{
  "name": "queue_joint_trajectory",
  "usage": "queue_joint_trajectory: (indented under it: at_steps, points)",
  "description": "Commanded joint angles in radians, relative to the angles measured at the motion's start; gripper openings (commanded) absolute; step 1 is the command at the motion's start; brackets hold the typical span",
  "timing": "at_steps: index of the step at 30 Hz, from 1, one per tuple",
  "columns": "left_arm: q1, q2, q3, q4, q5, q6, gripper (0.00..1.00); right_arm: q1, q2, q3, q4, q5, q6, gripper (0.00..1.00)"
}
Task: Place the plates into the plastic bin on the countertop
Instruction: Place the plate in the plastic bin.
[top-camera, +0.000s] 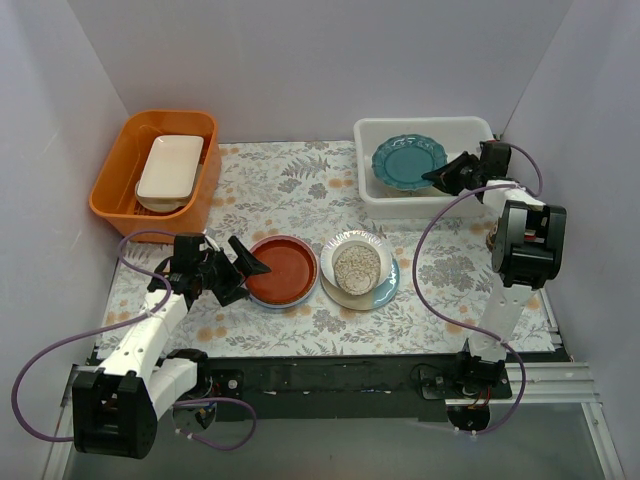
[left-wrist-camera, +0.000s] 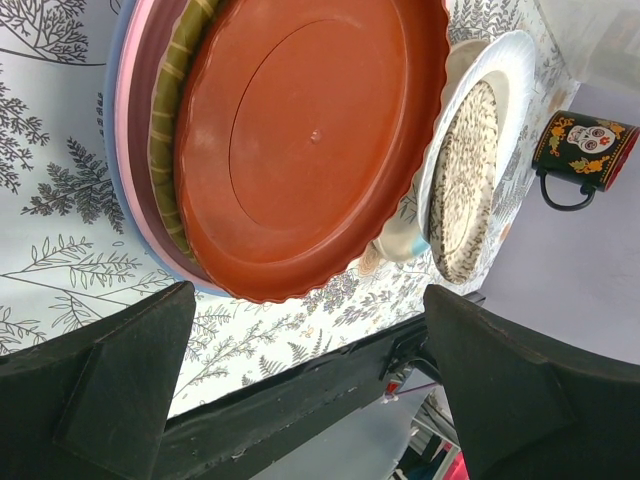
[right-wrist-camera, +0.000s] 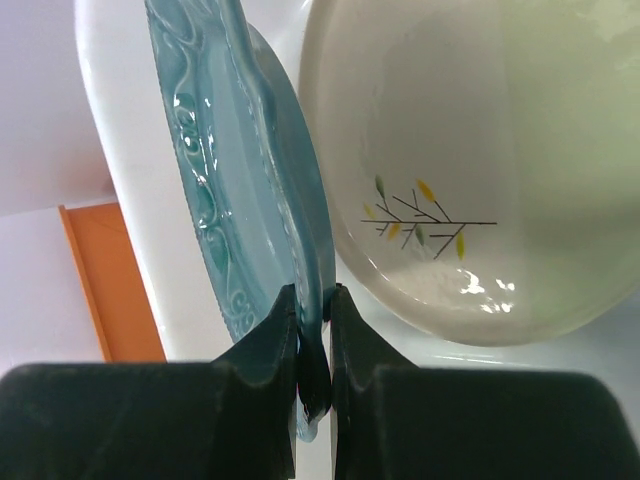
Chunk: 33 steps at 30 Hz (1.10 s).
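Observation:
The teal scalloped plate (top-camera: 408, 160) is tilted inside the white plastic bin (top-camera: 420, 125) at the back right, and my right gripper (top-camera: 440, 178) is shut on its right rim. In the right wrist view, the gripper (right-wrist-camera: 313, 310) pinches the teal plate (right-wrist-camera: 230, 180) above a cream plate (right-wrist-camera: 450, 170) with a twig print. A red-brown plate (top-camera: 283, 270) tops a stack on the countertop (top-camera: 300, 185). My left gripper (top-camera: 250, 262) is open just left of it. In the left wrist view, the left gripper (left-wrist-camera: 310, 390) holds nothing, with the red-brown plate (left-wrist-camera: 310, 140) just beyond its fingertips. A speckled plate (top-camera: 357, 265) tops a second stack.
An orange tub (top-camera: 155, 175) holding a white rectangular dish (top-camera: 170, 170) stands at the back left. A black skull-print mug (left-wrist-camera: 585, 150) sits beyond the speckled plate (left-wrist-camera: 465, 180). White walls close in three sides, and a black rail (top-camera: 330, 375) runs along the near edge.

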Motion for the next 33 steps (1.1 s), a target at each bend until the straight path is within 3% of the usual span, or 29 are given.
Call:
queue_joint_trajectory:
  at_steps: [1, 7, 13, 21, 33]
  points:
    - [-0.005, 0.003, -0.003, 0.008, 0.02, 0.018, 0.98, 0.001, -0.026, 0.096, 0.086, -0.052, -0.005, 0.01]
    - [-0.005, 0.002, -0.009, 0.011, 0.018, 0.012, 0.98, 0.003, -0.004, 0.121, 0.065, -0.07, -0.02, 0.02]
    - [-0.005, 0.005, -0.006, 0.013, 0.028, 0.012, 0.98, 0.003, 0.028, 0.138, 0.04, -0.076, -0.034, 0.15]
    - [-0.003, 0.011, 0.005, 0.006, 0.031, 0.014, 0.98, 0.003, 0.06, 0.154, -0.019, -0.075, -0.088, 0.22]
    - [-0.005, 0.002, 0.006, -0.001, 0.032, 0.014, 0.98, 0.003, 0.077, 0.161, -0.101, -0.055, -0.152, 0.44]
